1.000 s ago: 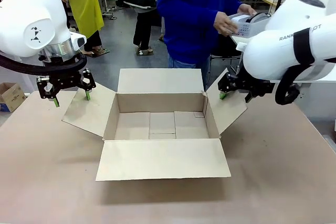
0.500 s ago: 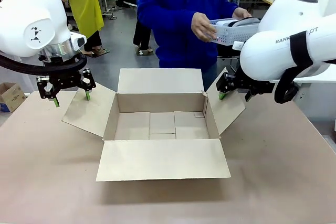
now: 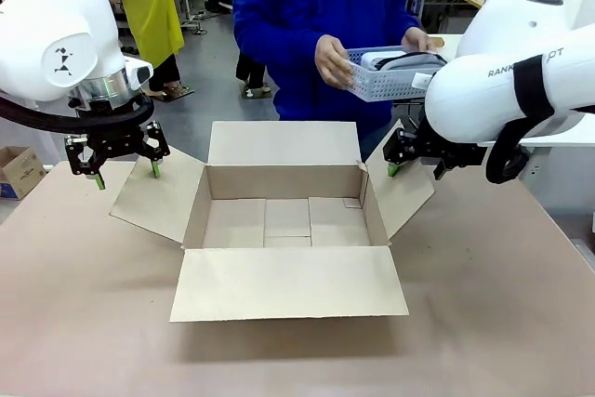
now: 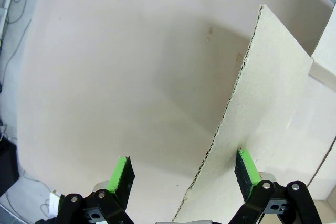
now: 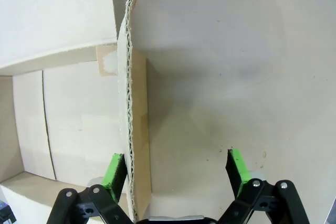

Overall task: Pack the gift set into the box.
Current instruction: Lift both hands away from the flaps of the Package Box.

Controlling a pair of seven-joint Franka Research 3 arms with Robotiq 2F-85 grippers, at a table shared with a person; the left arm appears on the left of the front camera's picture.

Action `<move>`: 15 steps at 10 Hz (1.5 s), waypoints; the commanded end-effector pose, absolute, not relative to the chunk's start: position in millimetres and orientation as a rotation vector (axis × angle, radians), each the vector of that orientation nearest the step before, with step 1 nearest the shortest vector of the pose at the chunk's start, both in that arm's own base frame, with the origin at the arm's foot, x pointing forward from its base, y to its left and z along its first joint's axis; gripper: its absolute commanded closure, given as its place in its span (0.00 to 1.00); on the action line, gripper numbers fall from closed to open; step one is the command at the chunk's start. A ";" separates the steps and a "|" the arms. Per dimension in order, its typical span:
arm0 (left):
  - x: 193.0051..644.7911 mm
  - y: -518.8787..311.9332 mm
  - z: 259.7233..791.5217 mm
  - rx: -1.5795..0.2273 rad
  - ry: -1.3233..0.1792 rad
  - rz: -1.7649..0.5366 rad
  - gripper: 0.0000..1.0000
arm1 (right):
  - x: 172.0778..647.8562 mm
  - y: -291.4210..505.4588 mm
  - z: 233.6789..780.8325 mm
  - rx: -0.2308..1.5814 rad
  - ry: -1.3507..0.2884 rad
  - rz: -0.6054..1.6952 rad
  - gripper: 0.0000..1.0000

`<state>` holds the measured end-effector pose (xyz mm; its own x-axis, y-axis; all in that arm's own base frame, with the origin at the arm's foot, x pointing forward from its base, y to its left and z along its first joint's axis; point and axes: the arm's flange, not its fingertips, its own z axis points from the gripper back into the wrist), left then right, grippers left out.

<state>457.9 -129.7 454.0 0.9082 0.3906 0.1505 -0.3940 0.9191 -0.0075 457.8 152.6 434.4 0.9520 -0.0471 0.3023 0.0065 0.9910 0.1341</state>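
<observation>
Left claw [image 3: 126, 176]: released, straddling 9 o'clock flap [image 3: 153, 197] of box [image 3: 284, 181].
Right claw [image 3: 416, 166]: released, astride 3 o'clock flap [image 3: 402, 194].
Tip: spread both flaps wide so the tray [image 3: 381, 86] drops in cleanly.

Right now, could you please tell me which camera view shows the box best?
The front view: the whole box shows, four flaps spread, floor bare. The left wrist view catches one side flap; the right wrist view has the other flap edge-on plus part of the floor.
</observation>
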 end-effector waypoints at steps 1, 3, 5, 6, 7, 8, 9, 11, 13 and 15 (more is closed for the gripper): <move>456.8 -129.2 455.0 0.038 -0.154 0.418 0.00 | 459.4 155.7 435.0 0.112 -0.305 -0.048 0.00; 456.8 -129.2 455.0 0.038 -0.154 0.418 0.00 | 459.4 155.7 435.0 0.112 -0.305 -0.048 0.00; 456.8 -129.2 455.0 0.038 -0.154 0.418 0.00 | 459.4 155.7 435.0 0.112 -0.305 -0.048 0.00; 456.8 -129.2 455.0 0.038 -0.154 0.418 0.00 | 459.4 155.7 435.0 0.112 -0.305 -0.048 0.00; 456.8 -129.2 455.0 0.038 -0.154 0.418 0.00 | 459.4 155.7 435.0 0.112 -0.305 -0.048 0.00; 456.8 -129.2 455.0 0.038 -0.154 0.418 0.00 | 459.4 155.7 435.0 0.112 -0.305 -0.048 0.00; 456.8 -129.2 455.0 0.038 -0.154 0.418 0.00 | 459.4 155.7 435.0 0.112 -0.305 -0.048 0.00; 456.8 -129.2 455.0 0.038 -0.154 0.418 0.00 | 459.4 155.7 435.0 0.112 -0.305 -0.048 0.00; 456.8 -129.2 455.0 0.038 -0.154 0.418 0.00 | 459.4 155.7 435.0 0.112 -0.305 -0.048 0.00; 456.8 -129.2 455.0 0.038 -0.154 0.418 0.00 | 459.4 155.7 435.0 0.112 -0.305 -0.048 0.00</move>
<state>457.9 -129.7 454.0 0.9082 0.3906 0.1505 -0.3940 0.9191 -0.0075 457.8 152.6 434.4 0.9520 -0.0478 0.3022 0.0071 0.9909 0.1342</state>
